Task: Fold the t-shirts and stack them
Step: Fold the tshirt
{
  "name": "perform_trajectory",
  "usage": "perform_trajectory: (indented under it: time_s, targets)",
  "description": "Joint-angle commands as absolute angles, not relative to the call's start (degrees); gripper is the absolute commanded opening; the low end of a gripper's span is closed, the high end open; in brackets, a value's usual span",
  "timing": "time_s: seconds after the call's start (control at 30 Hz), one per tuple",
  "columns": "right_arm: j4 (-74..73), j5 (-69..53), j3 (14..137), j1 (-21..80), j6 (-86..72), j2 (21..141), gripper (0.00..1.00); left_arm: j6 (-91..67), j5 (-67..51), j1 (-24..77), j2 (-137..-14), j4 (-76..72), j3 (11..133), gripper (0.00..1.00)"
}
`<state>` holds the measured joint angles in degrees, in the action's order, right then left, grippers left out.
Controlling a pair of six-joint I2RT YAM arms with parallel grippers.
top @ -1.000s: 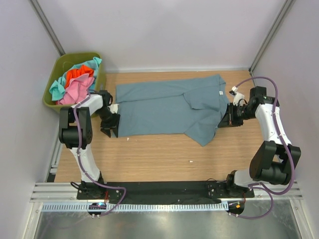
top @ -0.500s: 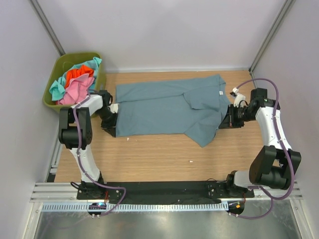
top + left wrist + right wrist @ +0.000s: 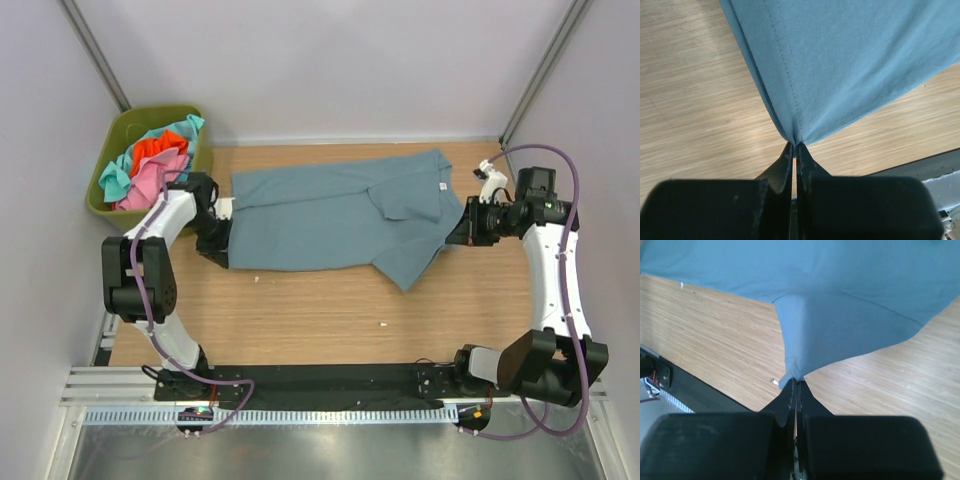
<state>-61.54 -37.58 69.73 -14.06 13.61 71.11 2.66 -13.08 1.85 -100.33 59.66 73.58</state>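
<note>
Top external alone: olive bin point(image 3: 150, 112) near the blue shirt point(image 3: 320, 215).

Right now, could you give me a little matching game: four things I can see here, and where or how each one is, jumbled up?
Things:
1 blue t-shirt
2 green bin
3 left claw
4 right claw

Places or states:
A shut on the shirt's right end
B spread across the table
C at the far left corner, holding the other shirts
D shut on the shirt's left end

Pairs: 1-B, 2-C, 3-D, 4-A
</note>
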Motion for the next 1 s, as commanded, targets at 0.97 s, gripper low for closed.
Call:
perform_trajectory:
  time_s: [0.97]
  targets:
    - [-49.0,-37.2,122.7,-13.6,5.6,116.6,0.01,7.4,-11.6,1.3,-127.4,68.8,121.8,0.00]
